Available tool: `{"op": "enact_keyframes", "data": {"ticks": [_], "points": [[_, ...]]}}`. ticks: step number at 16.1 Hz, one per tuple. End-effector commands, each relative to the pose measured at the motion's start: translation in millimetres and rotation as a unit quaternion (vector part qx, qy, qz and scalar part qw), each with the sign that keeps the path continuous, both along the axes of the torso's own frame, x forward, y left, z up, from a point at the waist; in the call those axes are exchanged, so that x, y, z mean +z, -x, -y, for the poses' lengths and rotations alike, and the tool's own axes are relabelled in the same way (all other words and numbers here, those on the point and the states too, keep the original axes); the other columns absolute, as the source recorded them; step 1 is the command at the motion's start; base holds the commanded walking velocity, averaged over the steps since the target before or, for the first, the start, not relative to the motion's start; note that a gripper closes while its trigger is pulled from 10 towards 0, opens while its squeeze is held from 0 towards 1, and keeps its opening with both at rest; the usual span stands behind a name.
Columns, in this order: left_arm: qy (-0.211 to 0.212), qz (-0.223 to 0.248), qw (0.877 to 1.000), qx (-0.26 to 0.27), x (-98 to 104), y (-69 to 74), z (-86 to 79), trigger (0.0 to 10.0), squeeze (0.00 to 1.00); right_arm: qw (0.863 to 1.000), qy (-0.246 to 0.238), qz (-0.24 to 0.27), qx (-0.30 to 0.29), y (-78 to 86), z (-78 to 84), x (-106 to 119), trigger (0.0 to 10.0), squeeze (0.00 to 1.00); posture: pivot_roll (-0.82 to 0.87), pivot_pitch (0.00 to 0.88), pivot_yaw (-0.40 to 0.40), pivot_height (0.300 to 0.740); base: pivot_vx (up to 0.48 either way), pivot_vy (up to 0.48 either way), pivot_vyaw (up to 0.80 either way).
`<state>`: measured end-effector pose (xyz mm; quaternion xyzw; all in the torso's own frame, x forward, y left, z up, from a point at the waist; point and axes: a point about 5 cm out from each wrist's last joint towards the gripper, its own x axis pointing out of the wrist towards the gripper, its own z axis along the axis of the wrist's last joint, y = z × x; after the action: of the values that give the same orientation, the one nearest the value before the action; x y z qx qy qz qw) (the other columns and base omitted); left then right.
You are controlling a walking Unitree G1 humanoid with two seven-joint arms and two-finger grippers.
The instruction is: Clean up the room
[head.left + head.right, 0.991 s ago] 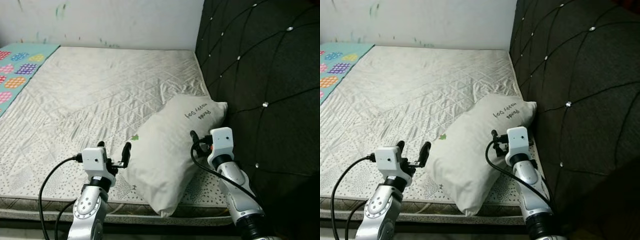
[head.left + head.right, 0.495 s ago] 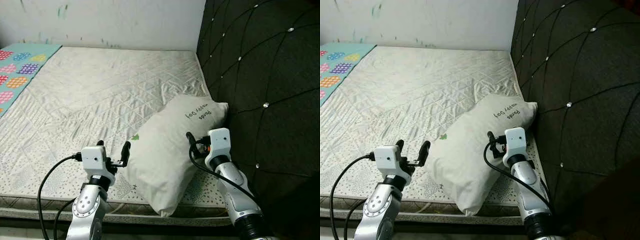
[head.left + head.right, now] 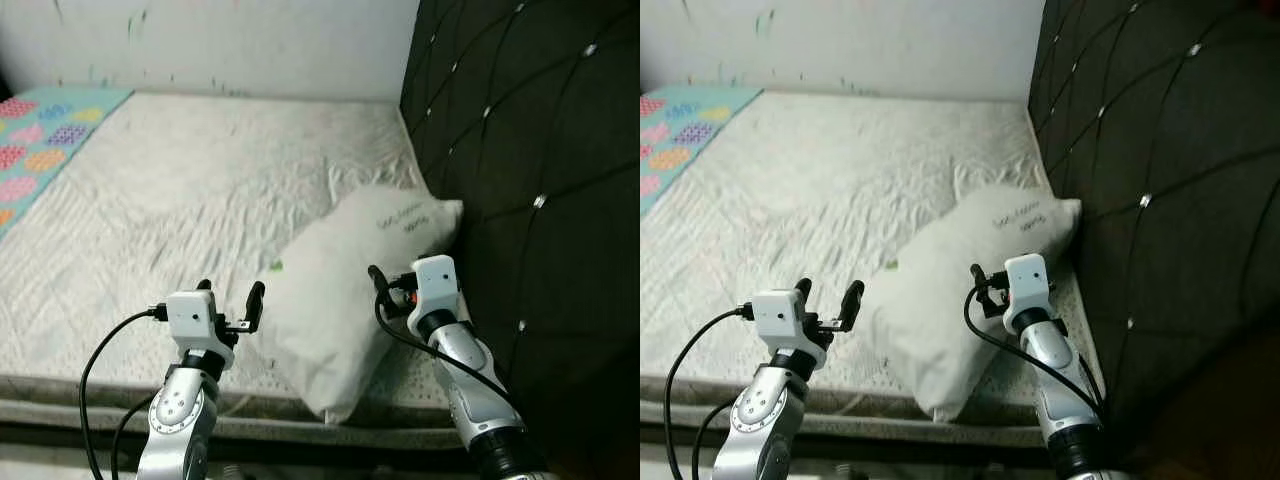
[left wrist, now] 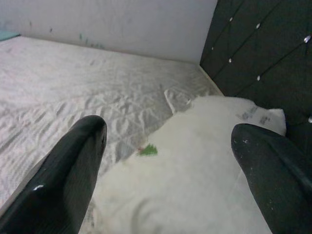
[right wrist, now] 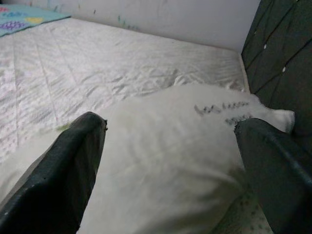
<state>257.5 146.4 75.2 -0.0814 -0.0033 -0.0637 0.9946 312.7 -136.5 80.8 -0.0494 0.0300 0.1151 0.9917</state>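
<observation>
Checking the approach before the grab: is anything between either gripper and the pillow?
Nothing visible. The left gripper and right gripper, both open, flank the pillow on the mattress, with the right gripper's fingers right over the pillow.

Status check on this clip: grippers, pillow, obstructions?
Left gripper open at the pillow's near end. Right gripper open over its far side, by the headboard. Pillow flat on mattress, ungrasped. Nothing in the way.
</observation>
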Motion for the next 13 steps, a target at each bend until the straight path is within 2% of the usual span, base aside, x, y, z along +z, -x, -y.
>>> {"op": "enact_keyframes", "data": {"ticks": [1,5,13], "points": [[-0.003,0.0,1.0,0.002,0.8,0.0,-0.1,10.0,0.0,1.0,0.001,0.0,0.003,0.0,-1.1,0.4,10.0,0.0,0.05,0.035,0.006,0.627,0.0,0.0,0.0],[-0.015,0.003,0.999,0.039,1.0,-2.8,-7.1,10.0,0.0,1.0,0.009,0.0,0.011,1.5,-1.8,-0.6,10.0,0.0,0.04,0.036,0.005,0.613,0.0,0.0,0.0],[-0.011,-0.001,0.998,0.055,-0.1,-3.4,-7.6,10.0,0.0,0.999,0.02,0.0,0.031,0.7,-5.6,0.0,10.0,0.0,0.04,0.042,-0.007,0.613,0.0,0.0,0.0]]}}
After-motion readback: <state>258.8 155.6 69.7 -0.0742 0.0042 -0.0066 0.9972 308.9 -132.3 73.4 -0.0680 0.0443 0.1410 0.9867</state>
